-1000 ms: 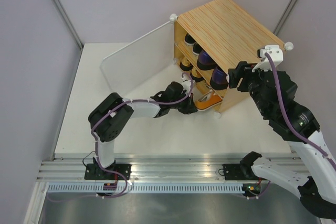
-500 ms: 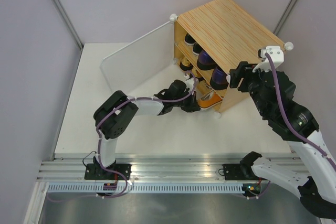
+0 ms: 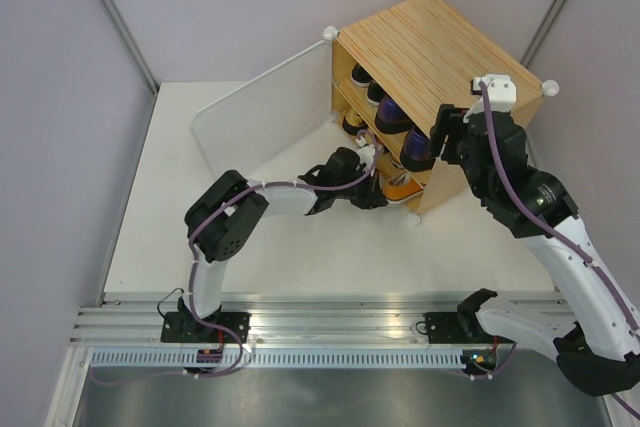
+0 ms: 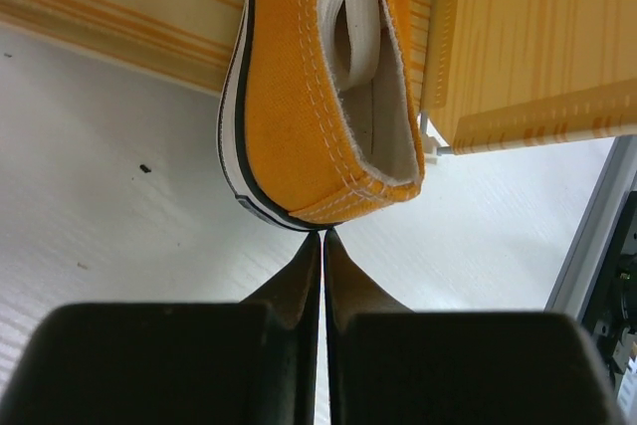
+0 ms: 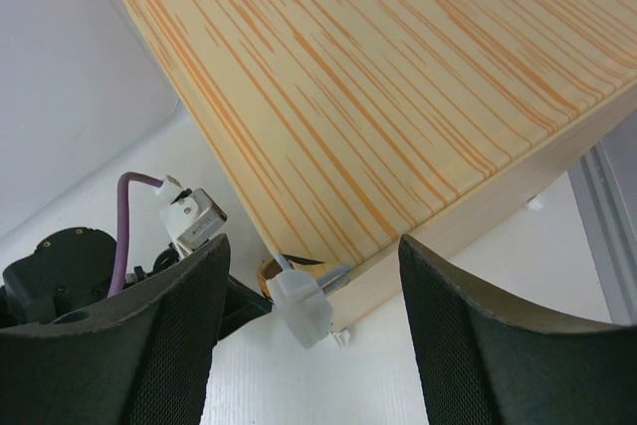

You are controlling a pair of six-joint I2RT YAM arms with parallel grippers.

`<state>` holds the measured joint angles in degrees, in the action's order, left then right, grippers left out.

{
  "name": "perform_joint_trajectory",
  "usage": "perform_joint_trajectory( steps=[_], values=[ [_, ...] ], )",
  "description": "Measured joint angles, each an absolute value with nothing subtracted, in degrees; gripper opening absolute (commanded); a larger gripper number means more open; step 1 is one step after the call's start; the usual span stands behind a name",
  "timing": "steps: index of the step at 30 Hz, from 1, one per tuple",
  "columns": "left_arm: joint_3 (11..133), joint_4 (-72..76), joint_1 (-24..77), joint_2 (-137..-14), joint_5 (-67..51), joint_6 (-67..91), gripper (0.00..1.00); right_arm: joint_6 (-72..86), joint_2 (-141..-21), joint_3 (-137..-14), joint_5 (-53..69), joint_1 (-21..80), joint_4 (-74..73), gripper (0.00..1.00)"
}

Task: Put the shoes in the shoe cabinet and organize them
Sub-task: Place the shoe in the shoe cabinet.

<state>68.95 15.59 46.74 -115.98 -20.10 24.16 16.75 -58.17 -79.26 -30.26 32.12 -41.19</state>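
Note:
The shoe cabinet (image 3: 440, 52) stands at the back right, its white door (image 3: 260, 117) swung open to the left. Dark shoes (image 3: 392, 115) fill its upper shelf. An orange sneaker (image 3: 402, 187) lies on the bottom level at the near corner, heel sticking out. My left gripper (image 3: 375, 192) is shut, empty, tips touching that heel. In the left wrist view the orange sneaker (image 4: 318, 97) sits just above the gripper (image 4: 322, 236). My right gripper (image 3: 438, 143) hovers open over the cabinet's near top corner; the right wrist view shows the gripper (image 5: 311, 266) above the wooden top (image 5: 398, 77).
Yellow shoes (image 3: 355, 125) sit on the lower level. A white corner knob (image 5: 304, 311) juts out at the cabinet's near corner. Grey walls close in on both sides. A metal rail (image 3: 320, 322) runs along the table's near edge.
My left gripper has slid right, up against the orange sneaker's heel, and the sneaker sits deeper in the cabinet. My right arm has swung left over the cabinet's corner, jaws slightly wider.

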Motion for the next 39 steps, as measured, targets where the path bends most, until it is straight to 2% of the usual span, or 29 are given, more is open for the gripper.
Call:
perform_joint_trajectory(
  steps=[8,17,24,27,29,34,39],
  values=[
    [70.3,15.6,46.7,-118.0,-22.0,24.2,0.02,17.5,-59.9,-86.1,-32.0,27.8,-40.8,0.78],
    [70.4,16.2,46.7,-118.5,-23.0,24.2,0.02,19.2,-64.9,-87.6,-28.1,11.3,-40.9,0.83],
    [70.4,16.4,46.7,-118.5,-23.4,24.2,0.02,22.2,-67.0,-88.5,-18.5,-5.3,-40.2,0.86],
    [70.4,16.8,46.7,-118.5,-24.0,24.2,0.02,24.1,-68.0,-88.6,-13.0,-12.6,-38.8,0.87],
    [70.4,16.9,46.7,-118.5,-24.3,24.2,0.02,25.8,-68.9,-88.3,-8.4,-17.4,-37.0,0.92],
    [70.4,16.9,46.6,-118.5,-24.3,24.2,0.02,31.5,-71.8,-85.6,2.7,-28.7,-31.4,0.93],
    [70.4,17.4,46.5,-118.8,-24.7,24.2,0.02,36.7,-76.0,-83.2,10.6,-34.6,-27.0,0.92]
  ],
)
